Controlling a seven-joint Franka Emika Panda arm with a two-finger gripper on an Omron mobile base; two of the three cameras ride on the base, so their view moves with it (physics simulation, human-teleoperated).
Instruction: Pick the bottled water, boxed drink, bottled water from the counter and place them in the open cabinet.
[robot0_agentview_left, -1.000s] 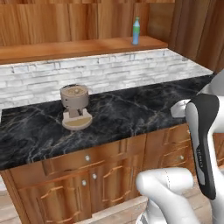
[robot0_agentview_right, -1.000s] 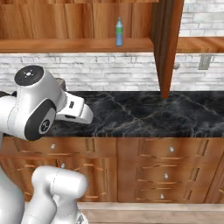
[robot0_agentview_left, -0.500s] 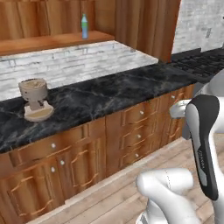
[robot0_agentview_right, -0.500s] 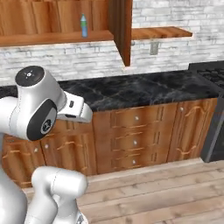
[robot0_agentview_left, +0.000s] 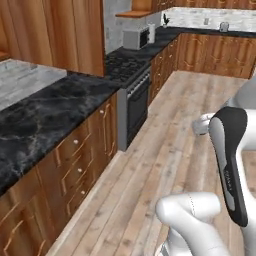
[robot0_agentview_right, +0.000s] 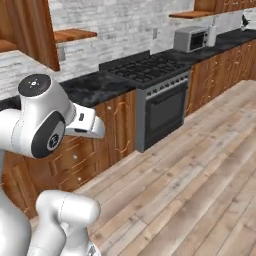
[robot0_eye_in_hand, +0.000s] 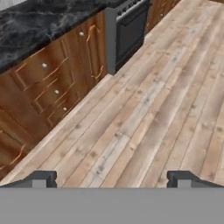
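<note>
My gripper is open, its two dark fingertips wide apart with nothing between them, above bare wooden floor. The black marble counter runs along the left; it also shows as the counter behind my arm and the counter at the hand view's top left. The cabinet's brown vertical wood panels rise above it, seen again as the cabinet at the top left of the right base view. The bottled water and the boxed drink are out of view.
A black stove with an oven door stands at the counter's end, also the stove. A grey microwave sits on the far counter. Drawer fronts with silver knobs lie below the worktop. Wooden floor spreads to the right.
The whole picture has swept sideways in both base views: the camera has moved. The shelf with the blue bottle has slid out of sight, and the stove and floor came in. The gripper stays open.
</note>
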